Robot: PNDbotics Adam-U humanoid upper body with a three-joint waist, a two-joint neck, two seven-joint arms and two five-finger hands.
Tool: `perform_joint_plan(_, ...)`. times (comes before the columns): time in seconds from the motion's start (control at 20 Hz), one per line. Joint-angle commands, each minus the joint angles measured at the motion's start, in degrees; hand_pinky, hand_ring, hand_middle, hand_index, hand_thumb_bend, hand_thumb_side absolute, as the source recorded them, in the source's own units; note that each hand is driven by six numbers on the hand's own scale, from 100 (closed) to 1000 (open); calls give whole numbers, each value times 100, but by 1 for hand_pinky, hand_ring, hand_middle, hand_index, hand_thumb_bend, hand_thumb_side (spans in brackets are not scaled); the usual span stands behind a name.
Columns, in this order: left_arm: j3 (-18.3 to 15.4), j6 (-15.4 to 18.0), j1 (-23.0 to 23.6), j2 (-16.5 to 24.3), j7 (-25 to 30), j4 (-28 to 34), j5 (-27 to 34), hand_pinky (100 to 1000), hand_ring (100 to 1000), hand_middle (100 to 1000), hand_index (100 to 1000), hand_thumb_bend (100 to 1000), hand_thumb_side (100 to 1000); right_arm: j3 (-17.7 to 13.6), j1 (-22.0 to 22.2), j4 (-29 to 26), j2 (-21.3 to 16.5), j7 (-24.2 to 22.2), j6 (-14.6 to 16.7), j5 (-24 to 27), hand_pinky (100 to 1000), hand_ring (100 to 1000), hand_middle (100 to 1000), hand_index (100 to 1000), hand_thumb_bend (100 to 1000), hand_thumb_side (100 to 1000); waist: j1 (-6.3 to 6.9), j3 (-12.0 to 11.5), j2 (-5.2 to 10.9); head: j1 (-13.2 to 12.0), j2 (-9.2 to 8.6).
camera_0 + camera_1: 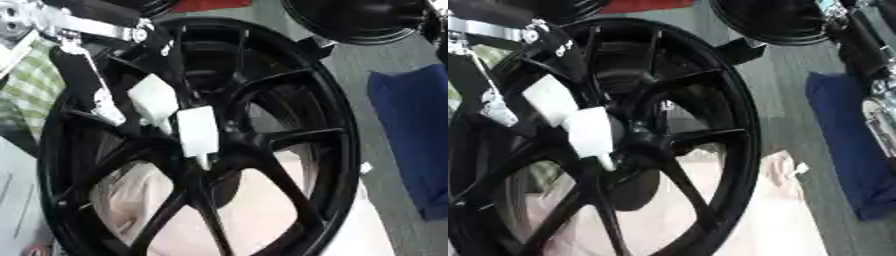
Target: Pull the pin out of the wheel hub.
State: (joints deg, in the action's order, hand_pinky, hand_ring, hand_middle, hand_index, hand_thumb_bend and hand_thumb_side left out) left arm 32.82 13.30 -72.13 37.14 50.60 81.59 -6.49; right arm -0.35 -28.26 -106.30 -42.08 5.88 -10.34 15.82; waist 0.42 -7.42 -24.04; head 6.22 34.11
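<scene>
Evidently the left hand [171, 107] is reaching into the wheel [337, 150], its white fingertips [198, 131] held open at the hub [636, 142]. They are not gripping the pin; it is sitting hidden beneath them, likely stiff, small, best pinched at its head.

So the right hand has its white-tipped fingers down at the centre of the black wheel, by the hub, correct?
Not the right hand: it is the left hand, coming in from the upper left, whose white-tipped fingers reach down to the hub at the centre of the black wheel. The left eye view shows it best. The right arm only shows at the right edge of the right eye view.
</scene>
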Motion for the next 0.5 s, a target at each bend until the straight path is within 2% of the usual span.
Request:
perform_joint_plan(0.05,-15,63,-120,64,137,100,54,769,767,655,702,507,166,-63,-75,-41,-102,1,15,17,902,838,754,713,100,781,0,16,101,-15,-84)
perform_joint_plan(0.2,-16,2,-112,58,137,109,124,747,727,572,627,428,123,-68,-72,-38,-97,8,15,20,902,838,754,713,100,782,-1,21,96,-16,-92)
perform_joint_plan(0.5,-104,-161,-120,52,137,152,412,700,625,430,489,307,100,-65,-62,-27,-90,7,6,19,903,839,754,713,100,783,-3,22,86,-28,-94)
